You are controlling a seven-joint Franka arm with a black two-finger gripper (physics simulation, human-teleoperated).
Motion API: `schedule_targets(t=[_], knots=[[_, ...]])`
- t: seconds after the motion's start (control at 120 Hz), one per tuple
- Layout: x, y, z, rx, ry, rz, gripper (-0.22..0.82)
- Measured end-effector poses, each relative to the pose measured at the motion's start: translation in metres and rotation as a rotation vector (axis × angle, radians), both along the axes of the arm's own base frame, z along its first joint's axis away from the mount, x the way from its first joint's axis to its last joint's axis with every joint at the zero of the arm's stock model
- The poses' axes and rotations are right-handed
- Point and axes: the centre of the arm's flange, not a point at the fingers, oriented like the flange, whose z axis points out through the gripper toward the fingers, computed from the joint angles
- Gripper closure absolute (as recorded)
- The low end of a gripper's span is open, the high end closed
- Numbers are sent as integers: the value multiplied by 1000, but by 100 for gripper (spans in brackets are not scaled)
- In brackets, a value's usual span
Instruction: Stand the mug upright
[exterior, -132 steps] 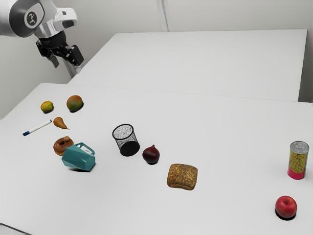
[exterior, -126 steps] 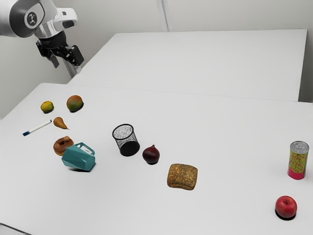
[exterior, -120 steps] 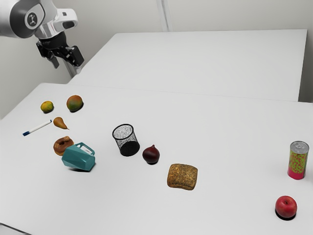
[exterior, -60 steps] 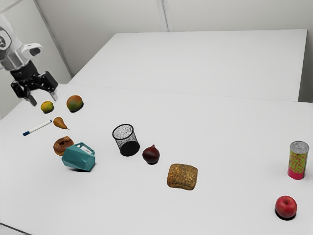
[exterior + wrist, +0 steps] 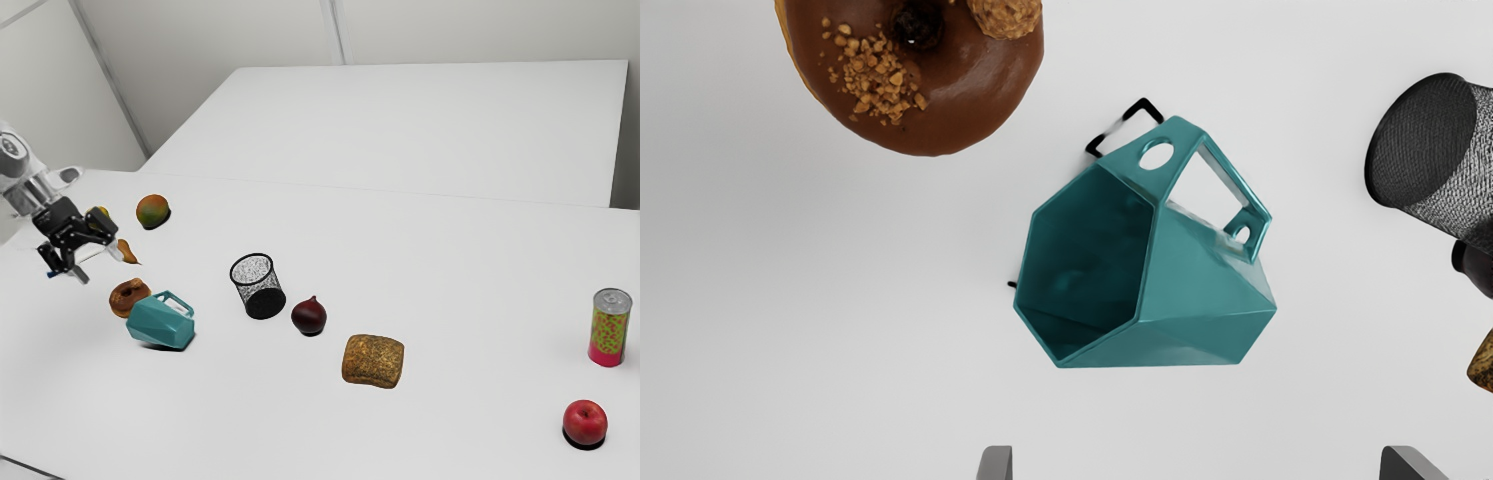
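White tabletop (image 5: 450,270); mug (image 5: 158,325) on its side, toward edge at ext. view's left. Gripper (image 5: 98,264) above that side, jaws wide apart, holding nothing. Mug prob. stiff, fairly light, maybe brittle; smooth facets could slip. Best grip: 2 opp. walls, or handle (image 5: 1232,177). Base hidden in wrist view; doughnut (image 5: 953,113) cut off there. Black marks (image 5: 1143,107) by handle unclear. Pen (image 5: 53,273) partly behind gripper, ext. view.

Teal mug (image 5: 1206,287) on its side, chocolate donut (image 5: 960,87) nearby, black mesh cup (image 5: 1420,147) farther off, claw (image 5: 1196,463) spread open
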Motion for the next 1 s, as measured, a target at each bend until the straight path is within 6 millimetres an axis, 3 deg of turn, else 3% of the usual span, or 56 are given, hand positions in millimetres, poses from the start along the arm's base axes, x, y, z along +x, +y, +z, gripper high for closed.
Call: schedule_targets(t=[0.208,0.45,1.0], knots=[[20,21,-50,-71,-16,-14,0],[27,24,-77,-146,-63,-24,0],[17,-4,-133,-298,-82,0,0]])
